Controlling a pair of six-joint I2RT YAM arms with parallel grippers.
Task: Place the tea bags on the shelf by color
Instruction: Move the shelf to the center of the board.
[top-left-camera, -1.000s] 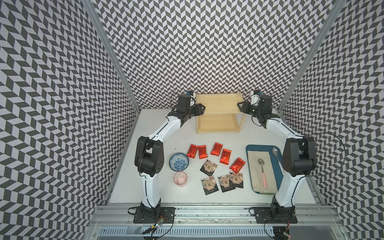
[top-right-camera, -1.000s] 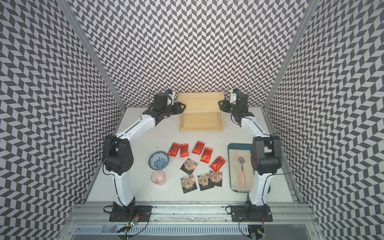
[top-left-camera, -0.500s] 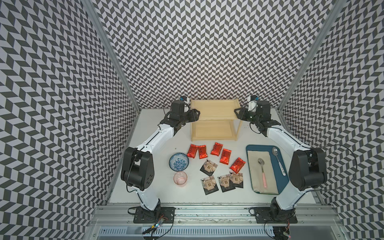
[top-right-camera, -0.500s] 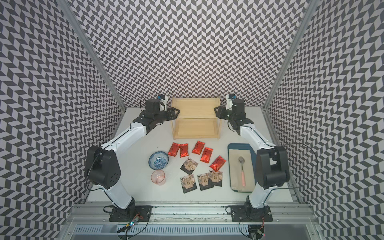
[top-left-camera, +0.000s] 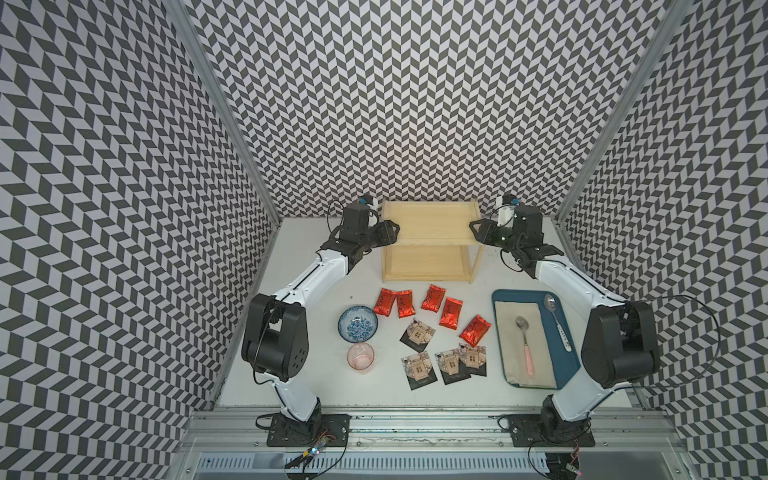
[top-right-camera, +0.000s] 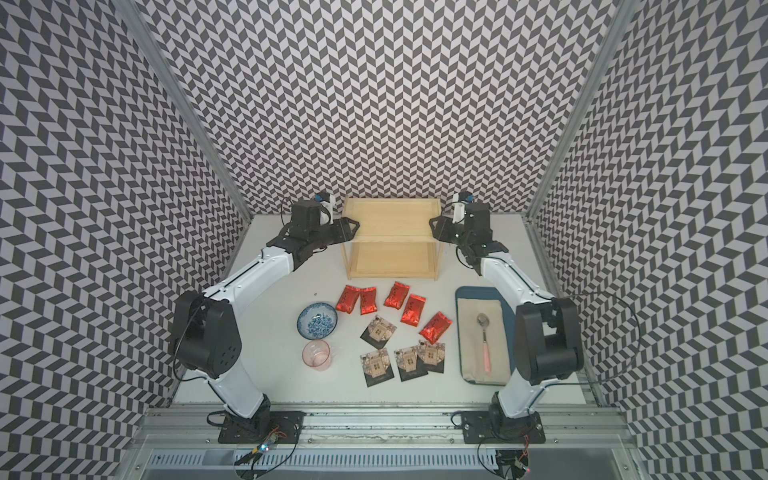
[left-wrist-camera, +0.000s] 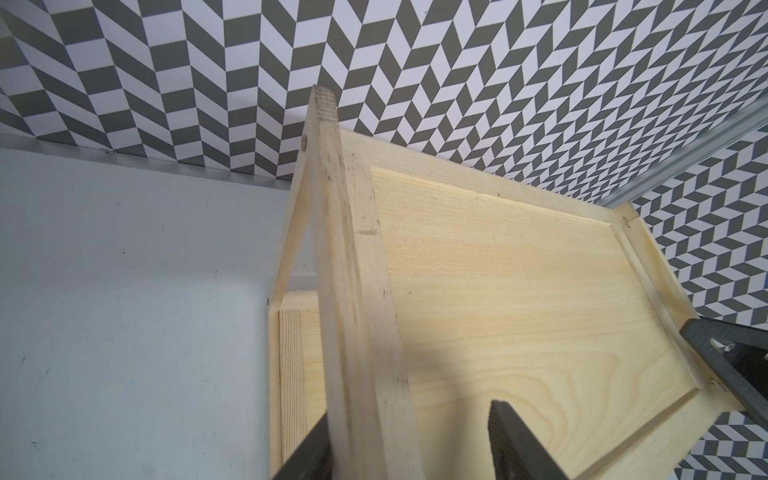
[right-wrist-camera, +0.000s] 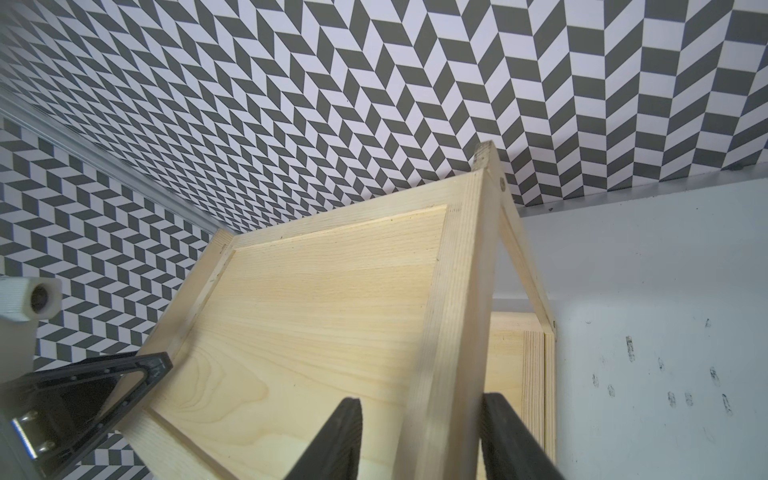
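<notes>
– Foil on the red packets (top-left-camera: 432, 298) looks slick and crinkly. All five lie on the table (top-left-camera: 316, 374) in front of the shelf (top-left-camera: 428, 224). Where would you pinch them?
– You'd take a crimped short end; they should weigh next to nothing. The four black packets (top-left-camera: 417, 332) lie flatter and two seem to overlap, so catch a corner.
– And the grippers?
– Your left gripper (top-left-camera: 392, 229) and right gripper (top-left-camera: 475, 229) each straddle a side rim of the stiff wooden shelf, fingers (left-wrist-camera: 511, 440) apart. Whether either presses the rim, I can't quite tell.
</notes>
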